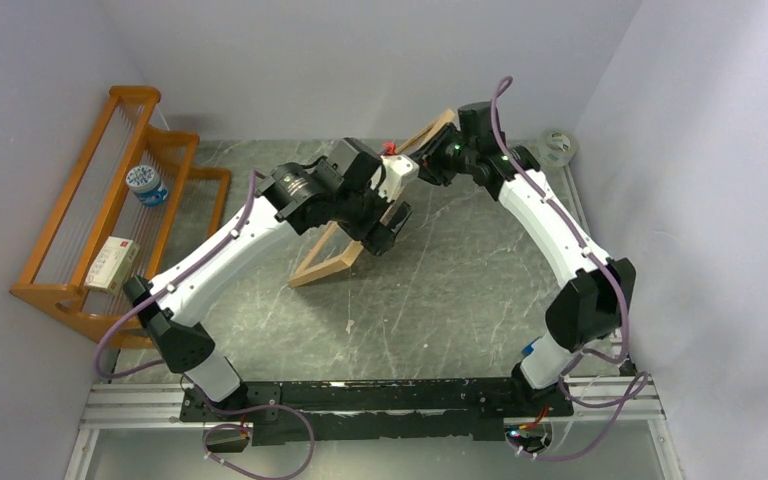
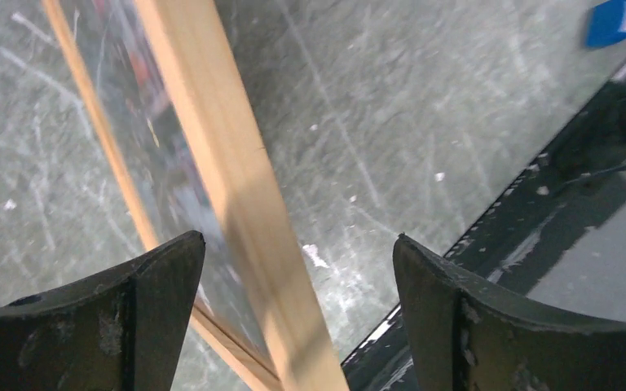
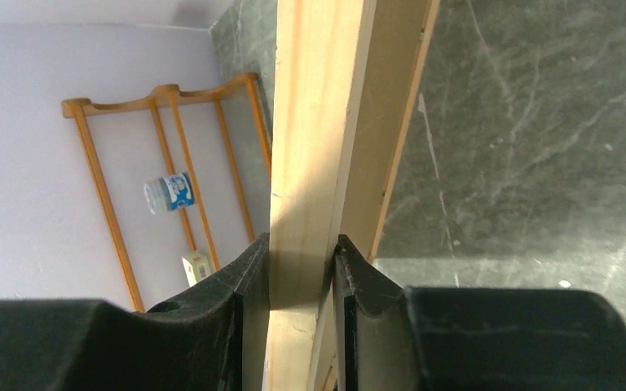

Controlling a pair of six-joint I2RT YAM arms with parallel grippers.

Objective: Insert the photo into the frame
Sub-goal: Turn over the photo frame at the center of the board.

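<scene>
The light-wood frame (image 1: 328, 262) stands tilted on the grey table, its near corner low and its far corner (image 1: 438, 126) raised. My right gripper (image 3: 301, 240) is shut on a wooden rail of the frame (image 3: 314, 122) at that raised end, both pads pressed flat against the wood. My left gripper (image 2: 297, 239) is open, its fingers (image 2: 159, 269) spread wide to either side of a frame rail (image 2: 228, 163) and not touching it. Beside that rail a glossy sheet with blurred red and dark patches (image 2: 143, 106) lies inside the frame; it looks like the photo, but I cannot tell for sure.
An orange wooden rack (image 1: 80, 225) stands along the left wall, holding a blue-and-white tub (image 1: 146, 184) and a small box (image 1: 112, 262). A roll of tape (image 1: 557, 147) sits at the back right corner. The arms' black mounting rail (image 1: 380, 395) runs along the near edge.
</scene>
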